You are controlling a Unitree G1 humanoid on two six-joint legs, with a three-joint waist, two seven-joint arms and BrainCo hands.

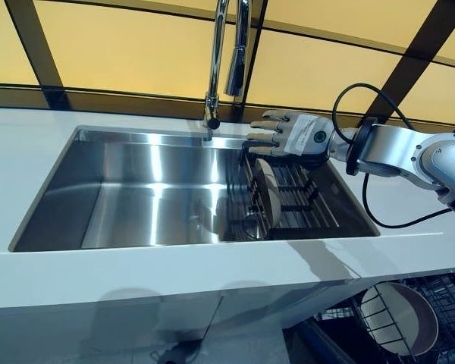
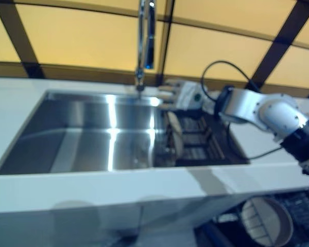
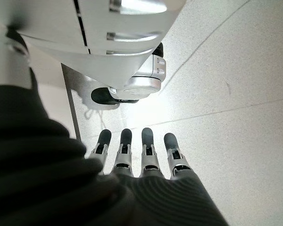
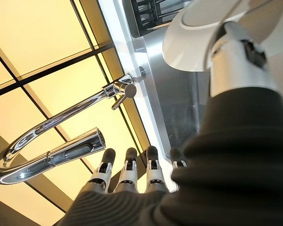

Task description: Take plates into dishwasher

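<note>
Steel sink (image 1: 136,205) before you holds a plate (image 1: 268,196) upright in its dark rack (image 1: 303,199), your right hand (image 1: 288,135) hovering above with fingers straight, your left hand (image 3: 137,160) relaxed over the floor (image 3: 236,84).

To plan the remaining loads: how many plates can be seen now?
2. One plate stands on edge in the sink rack, below the right hand; one plate is in the dishwasher rack. Others may be hidden.
</note>
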